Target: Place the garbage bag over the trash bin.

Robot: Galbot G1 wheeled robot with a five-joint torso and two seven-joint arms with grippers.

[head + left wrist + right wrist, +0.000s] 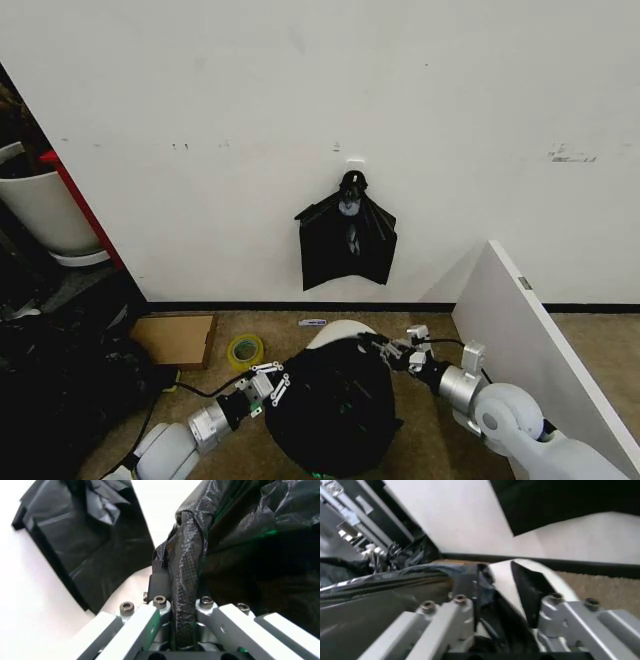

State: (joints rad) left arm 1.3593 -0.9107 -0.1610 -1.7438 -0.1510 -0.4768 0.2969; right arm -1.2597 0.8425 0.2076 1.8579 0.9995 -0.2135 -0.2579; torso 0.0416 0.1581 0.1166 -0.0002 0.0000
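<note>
The garbage bag point(335, 410), glossy black and crinkled, is draped over the trash bin, whose cream-white rim point(340, 333) still shows on the wall side. My left gripper point(265, 383) sits at the bag's left edge. In the left wrist view it point(181, 603) is shut on a twisted fold of the garbage bag point(185, 577). My right gripper point(398, 350) is at the bag's upper right edge. The right wrist view shows it point(507, 588) slightly open, fingers a little apart on either side of the bin rim point(502, 577) and a flap of the bag point(530, 583).
A flat bunch of black bags point(347, 240) hangs on the white wall behind. A white board point(530, 340) leans at the right. A cardboard piece point(178, 338) and a yellow tape roll point(245, 350) lie on the carpet to the left, beside dark clutter point(60, 380) and a larger white tub point(45, 210).
</note>
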